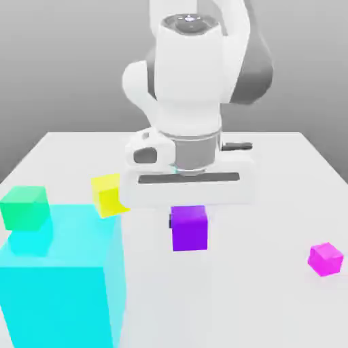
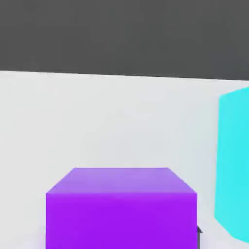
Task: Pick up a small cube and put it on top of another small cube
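— Where's the purple cube (image 1: 189, 229)?
— Right under the hand, between the fingers (image 1: 170, 221), which have closed on it. It seems lifted off the counter (image 1: 272, 204).
— And around it?
— A magenta cube (image 1: 325, 259) well off to the exterior view's right; yellow (image 1: 107, 194), green (image 1: 26, 208) and a big cyan cube (image 1: 64, 285) on the left.

White rounded arm (image 1: 187, 68), grey joints, possibly metallic wrist ring.
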{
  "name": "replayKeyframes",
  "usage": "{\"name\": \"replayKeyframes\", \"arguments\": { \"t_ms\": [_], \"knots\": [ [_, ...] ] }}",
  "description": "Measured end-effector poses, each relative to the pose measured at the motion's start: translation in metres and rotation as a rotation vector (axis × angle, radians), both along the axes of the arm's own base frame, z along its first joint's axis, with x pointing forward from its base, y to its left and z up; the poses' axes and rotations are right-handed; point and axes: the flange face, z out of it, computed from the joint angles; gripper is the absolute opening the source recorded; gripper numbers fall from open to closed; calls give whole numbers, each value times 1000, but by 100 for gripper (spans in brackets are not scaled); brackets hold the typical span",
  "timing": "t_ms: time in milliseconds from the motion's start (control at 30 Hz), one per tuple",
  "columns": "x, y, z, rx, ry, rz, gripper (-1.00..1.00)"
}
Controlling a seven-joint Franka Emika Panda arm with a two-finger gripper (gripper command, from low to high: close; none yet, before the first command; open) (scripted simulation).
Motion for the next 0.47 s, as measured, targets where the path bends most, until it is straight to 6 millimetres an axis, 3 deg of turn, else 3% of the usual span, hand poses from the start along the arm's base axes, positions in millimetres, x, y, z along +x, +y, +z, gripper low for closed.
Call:
{"name": "replayKeyframes", "arguments": {
  "t_ms": [200, 267, 333, 367, 467],
  "knots": [
    [-39, -75, 83, -5, 3, -418, -100],
    [-44, -83, 71, -6, 3, -463, -100],
    [-46, -84, 45, -7, 3, -475, -100],
    [-46, -85, 37, -7, 3, -477, 100],
    [-46, -85, 37, -7, 3, -477, 100]
  ]
}}
